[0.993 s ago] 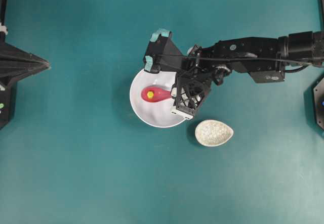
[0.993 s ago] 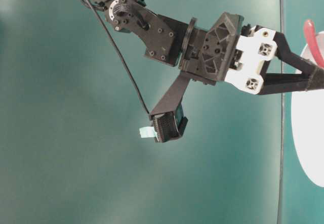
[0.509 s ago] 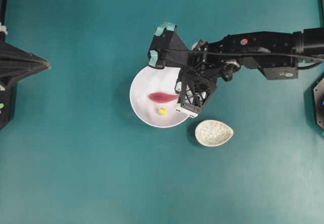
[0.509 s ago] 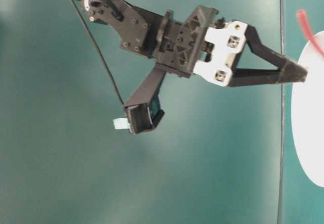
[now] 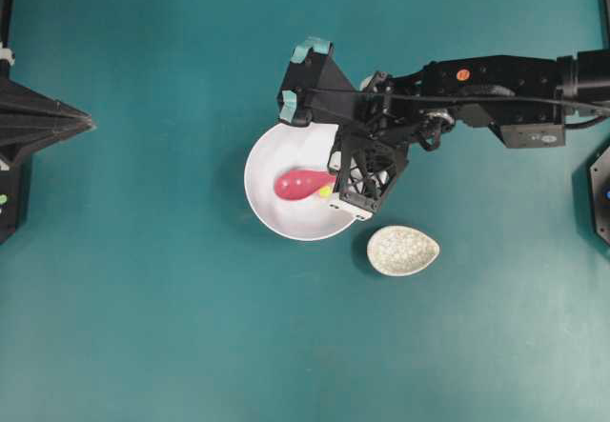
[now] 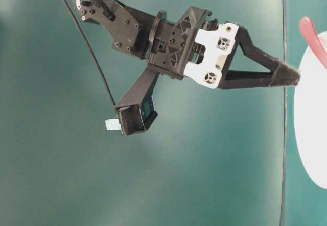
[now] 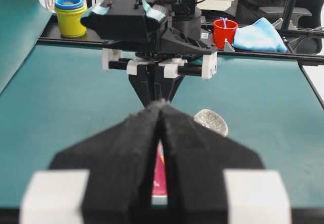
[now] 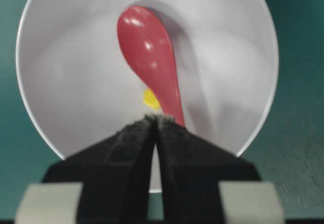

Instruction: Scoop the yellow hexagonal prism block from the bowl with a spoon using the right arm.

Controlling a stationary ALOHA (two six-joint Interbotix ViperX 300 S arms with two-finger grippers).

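Lying in the smooth white bowl point(image 8: 45, 128), the tiny yellow hexagonal prism block point(image 8: 150, 98) sits on the bowl floor, half tucked under the neck of the spoon point(image 8: 148, 52) and not in its head. The spoon is glossy red-pink, with an oval head that catches highlights and tapers into a straight handle; seen from above, the block shows as a yellow speck at the handle end of the head point(image 5: 325, 191). The right pincer point(image 8: 153, 119) has its fuzzy black fingertips pressed together, with the spoon's handle clear of their tips; it is not clamped. A small speckled beige oval dish point(image 5: 403, 250) rests just beside the bowl on the matte teal surface point(image 5: 143, 298). The left pincer point(image 7: 161, 107), with the same dark foam-like pads, is closed with nothing in it.
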